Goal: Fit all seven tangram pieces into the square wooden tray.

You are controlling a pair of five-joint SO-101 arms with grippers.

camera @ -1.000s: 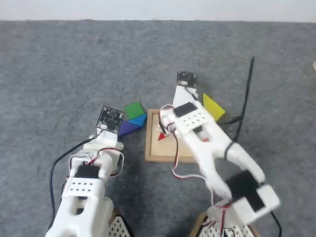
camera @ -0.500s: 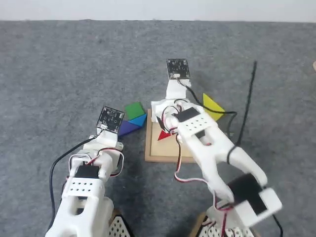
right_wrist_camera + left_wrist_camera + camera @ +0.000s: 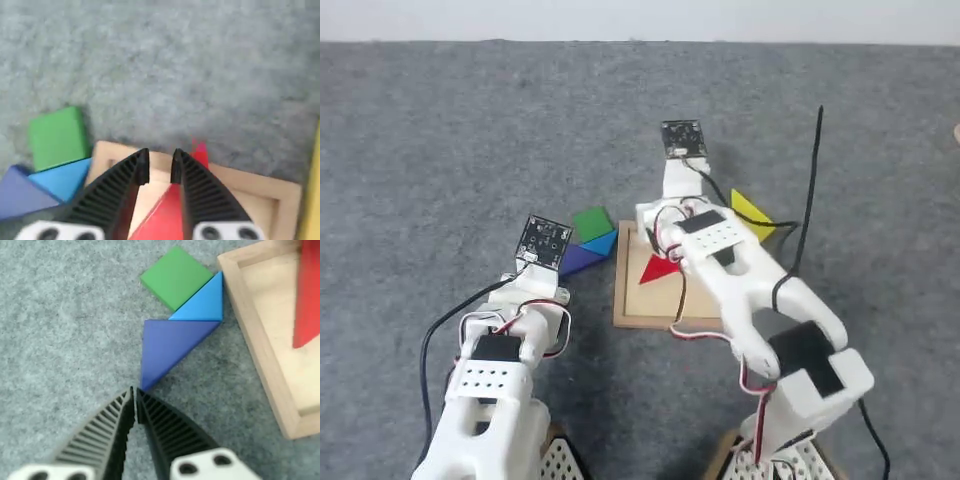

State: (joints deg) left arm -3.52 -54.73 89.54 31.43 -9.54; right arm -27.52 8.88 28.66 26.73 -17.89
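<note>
One piece sits in your tray (image 3: 642, 300) so far: the red tri. (image 3: 660, 268), on the wood floor twd the far-left part. In the R wrist view one red corner pokes out over the far rim, so it may not be lying flat; can't tell.

Nearest you, the L pincer (image 3: 134, 396) hangs low over the grey carpet (image 3: 470, 130), jaws pressed together w/ nothing btwn them. Its tips sit just short of the pointed corner of the dk-blue tri. (image 3: 167, 347), almost touching it. That tri. is outside the tray, near its left wall.

Next out, the lt-blue tri. (image 3: 205, 302) lies edge to edge w/ the dk-blue one, one corner just beside the tray's left rim. The green sq. (image 3: 176, 276) butts against the lt-blue tri.'s long side, farther out again.

Your R pincer (image 3: 159, 167) hovers over the tray's far rim, jaws only a narrow slit apart, bare wood showing btwn the tips and no grip on anything. The red tri. sits under its fingers.

Farthest, the yellow piece (image 3: 752, 215) lies on the carpet by the tray's far-right corner, partly behind the R arm.
</note>
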